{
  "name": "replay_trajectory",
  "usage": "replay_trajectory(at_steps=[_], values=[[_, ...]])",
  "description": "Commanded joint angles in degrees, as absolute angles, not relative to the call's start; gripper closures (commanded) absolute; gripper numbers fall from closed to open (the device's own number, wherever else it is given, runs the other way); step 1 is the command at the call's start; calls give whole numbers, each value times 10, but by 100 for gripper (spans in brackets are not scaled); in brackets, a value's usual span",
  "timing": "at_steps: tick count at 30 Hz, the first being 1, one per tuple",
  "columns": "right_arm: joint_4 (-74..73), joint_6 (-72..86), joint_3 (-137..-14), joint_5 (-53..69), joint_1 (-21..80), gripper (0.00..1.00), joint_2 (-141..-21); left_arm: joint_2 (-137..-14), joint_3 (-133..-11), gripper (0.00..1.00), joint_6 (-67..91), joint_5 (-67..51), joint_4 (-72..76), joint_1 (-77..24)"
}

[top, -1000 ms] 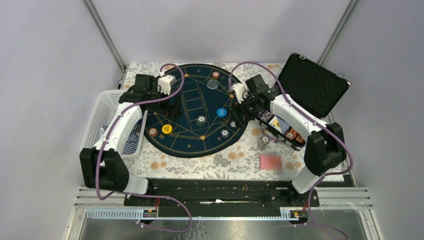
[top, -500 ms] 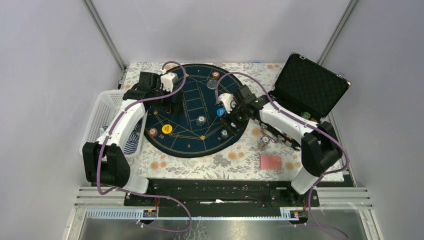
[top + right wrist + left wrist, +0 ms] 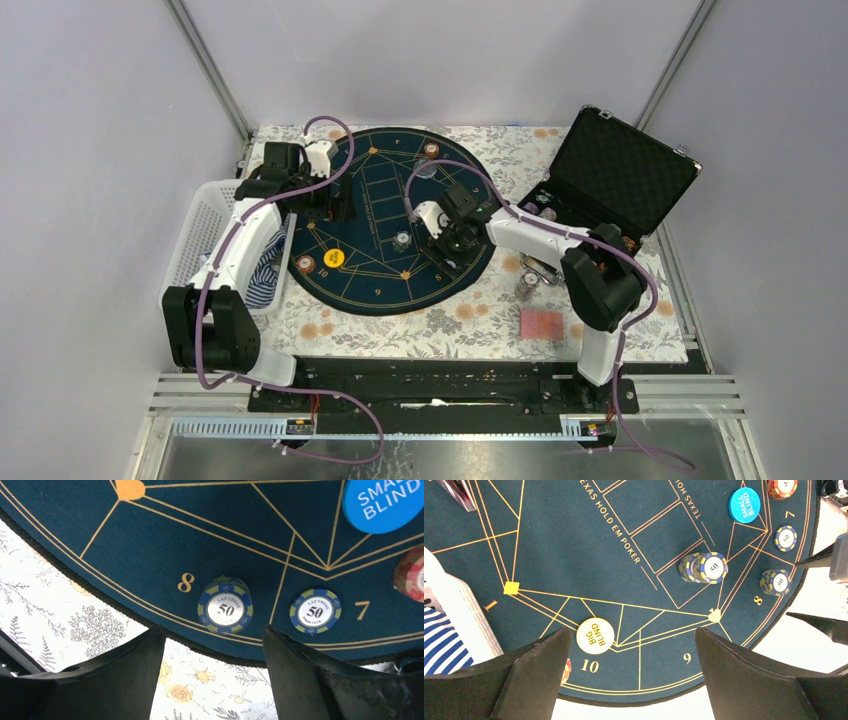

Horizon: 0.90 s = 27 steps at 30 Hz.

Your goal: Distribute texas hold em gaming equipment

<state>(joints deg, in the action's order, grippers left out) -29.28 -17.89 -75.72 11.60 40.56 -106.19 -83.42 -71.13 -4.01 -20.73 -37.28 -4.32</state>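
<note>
The round dark-blue mat (image 3: 375, 215) holds the equipment. In the left wrist view, a yellow BIG BLIND button (image 3: 595, 635), a blue SMALL BLIND button (image 3: 744, 504), a stack of blue-and-yellow 50 chips (image 3: 709, 567) and smaller chips (image 3: 777, 581) lie on it. My left gripper (image 3: 634, 680) is open and empty above seats 9 and 10. My right gripper (image 3: 212, 670) is open and empty over the mat's edge, just near of the chip stack at seat 8 (image 3: 225, 611) and the chip at seat 7 (image 3: 315, 611). A red-backed card deck (image 3: 543, 324) lies on the tablecloth.
The black foam-lined case (image 3: 620, 170) stands open at the right. A white basket (image 3: 205, 240) with striped cloth sits at the left. Red chips lie at the mat's near left (image 3: 304, 264) and far edge (image 3: 431, 150). The tablecloth is floral.
My right arm has swung left from beside the case across the mat's right side. My left arm has drawn back a little to the left.
</note>
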Motion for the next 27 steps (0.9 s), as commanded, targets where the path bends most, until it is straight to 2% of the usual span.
replay_trajectory(at_steps=[1, 14, 23, 27], values=[[-276, -175, -784, 92, 423, 23, -1084, -815, -716, 1, -30, -224, -345, -40], [-262, -172, -799, 38, 426, 25, -1129, -811, -712, 1, -31, -229, -342, -39], [-276, -175, -807, 45, 420, 54, -1125, -811, -713, 1, -30, -230, -341, -39], [-288, -175, -818, 58, 389, 61, -1100, -811, -712, 1, -32, -231, -342, -39]])
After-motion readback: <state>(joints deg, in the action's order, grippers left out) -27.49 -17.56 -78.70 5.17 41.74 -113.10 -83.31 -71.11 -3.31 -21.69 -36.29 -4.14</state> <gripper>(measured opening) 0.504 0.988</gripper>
